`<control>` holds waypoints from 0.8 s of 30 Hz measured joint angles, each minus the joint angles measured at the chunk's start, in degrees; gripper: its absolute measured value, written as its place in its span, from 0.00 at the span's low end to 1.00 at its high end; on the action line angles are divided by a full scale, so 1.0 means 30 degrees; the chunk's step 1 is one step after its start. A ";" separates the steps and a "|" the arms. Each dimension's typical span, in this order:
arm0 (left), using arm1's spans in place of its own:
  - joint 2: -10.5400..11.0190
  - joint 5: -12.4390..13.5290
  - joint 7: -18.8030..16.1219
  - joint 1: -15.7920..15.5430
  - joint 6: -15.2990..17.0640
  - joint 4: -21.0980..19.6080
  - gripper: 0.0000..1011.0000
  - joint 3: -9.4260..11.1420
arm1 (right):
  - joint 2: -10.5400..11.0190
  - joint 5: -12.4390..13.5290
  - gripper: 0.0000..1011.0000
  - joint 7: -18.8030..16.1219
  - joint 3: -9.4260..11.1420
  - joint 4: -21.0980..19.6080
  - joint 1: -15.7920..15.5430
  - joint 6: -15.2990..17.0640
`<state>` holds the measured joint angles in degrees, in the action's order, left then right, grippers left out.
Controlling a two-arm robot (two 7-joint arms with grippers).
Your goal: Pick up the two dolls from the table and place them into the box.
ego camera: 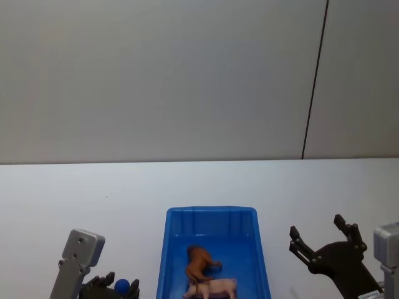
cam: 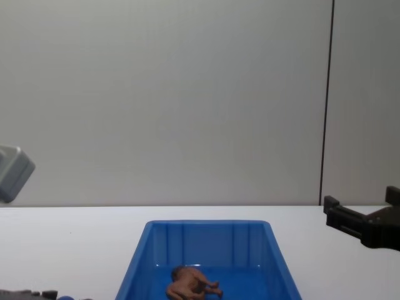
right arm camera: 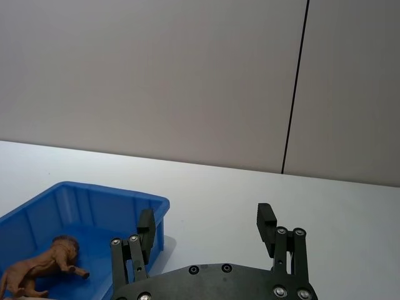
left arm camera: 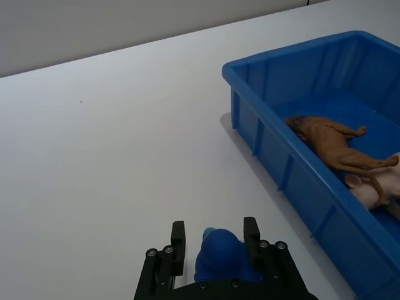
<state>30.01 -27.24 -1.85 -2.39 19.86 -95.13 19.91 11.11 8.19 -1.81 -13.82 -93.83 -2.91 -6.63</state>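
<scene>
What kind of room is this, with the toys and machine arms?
Probably a robot test bench: a plain white table against a bare grey wall, one blue bin of toy animals, two black grippers working over it.

The box (ego camera: 212,215) sits on the table (ego camera: 93,193) straight ahead of me. Inside it the lion figure (ego camera: 201,265) lies on its side, with a pig figure (ego camera: 215,288) just nearer me, touching it. My left gripper (left arm camera: 215,247), with the round toy (left arm camera: 220,255) between its fingers, is left of the box; my right gripper (ego camera: 324,240) is right of it.
</scene>
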 joint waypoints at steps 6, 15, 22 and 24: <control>0.0000 -0.0215 -0.0115 0.0229 0.0012 -0.0044 0.41 0.0009 | 0.0000 0.0001 0.99 -0.0001 0.0000 0.0000 0.0000 -0.0002; -0.0040 -0.0256 -0.0278 0.0470 -0.0389 -0.0210 0.26 0.0002 | 0.0000 0.0001 0.99 0.0000 -0.0001 0.0000 -0.0001 0.0000; -0.0124 -0.0021 -0.0298 0.0513 -0.1257 -0.0478 0.23 -0.0050 | 0.0001 0.0001 0.99 -0.0001 0.0000 0.0001 0.0000 -0.0001; -0.0141 0.0075 -0.0297 0.0510 -0.1490 -0.0555 0.22 -0.0068 | 0.0000 0.0001 0.99 -0.0001 0.0001 0.0001 0.0000 0.0000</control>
<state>29.58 -27.02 -2.74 -0.86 15.39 -96.79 19.71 11.11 8.19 -1.82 -13.82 -93.83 -2.91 -6.63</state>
